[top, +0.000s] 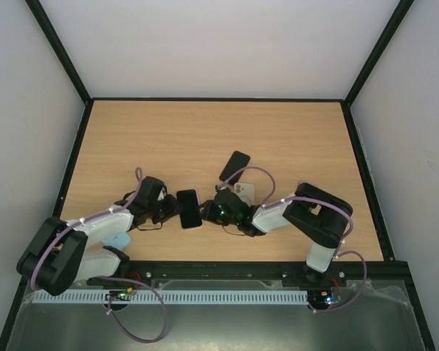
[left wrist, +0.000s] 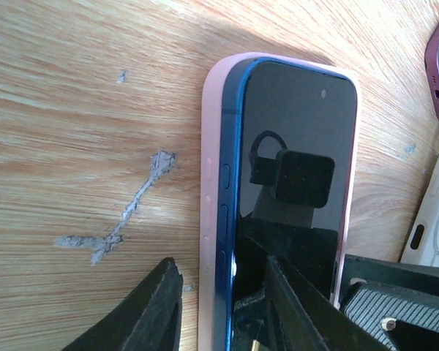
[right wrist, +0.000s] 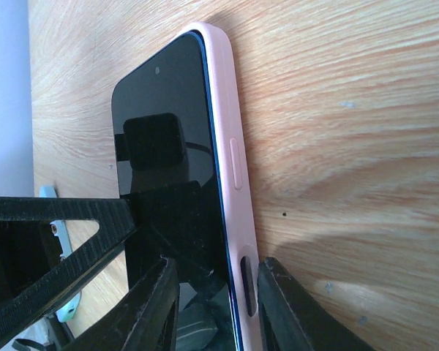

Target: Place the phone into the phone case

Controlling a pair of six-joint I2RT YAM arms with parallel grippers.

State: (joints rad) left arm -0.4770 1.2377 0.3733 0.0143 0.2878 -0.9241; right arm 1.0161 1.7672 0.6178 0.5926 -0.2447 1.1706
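The phone [top: 189, 208], with a black screen and a blue frame, lies face up in the pink phone case [left wrist: 214, 183] on the table between my two grippers. In the left wrist view the phone's [left wrist: 300, 146] blue left edge stands proud of the case wall. My left gripper [left wrist: 223, 265] straddles that edge with its jaws open. One finger is over the screen and the other is a little clear of the case. My right gripper [right wrist: 218, 265] straddles the opposite edge, where the phone [right wrist: 161, 131] sits down inside the case [right wrist: 230, 124]. Its outer finger [right wrist: 278, 307] touches the case wall.
A dark phone [top: 235, 165] and a white case with a camera cut-out [top: 244, 191] lie just behind my right gripper [top: 214, 212]. A light blue item [top: 117, 240] lies by the left arm, near my left gripper [top: 167, 210]. Black frame rails bound the table.
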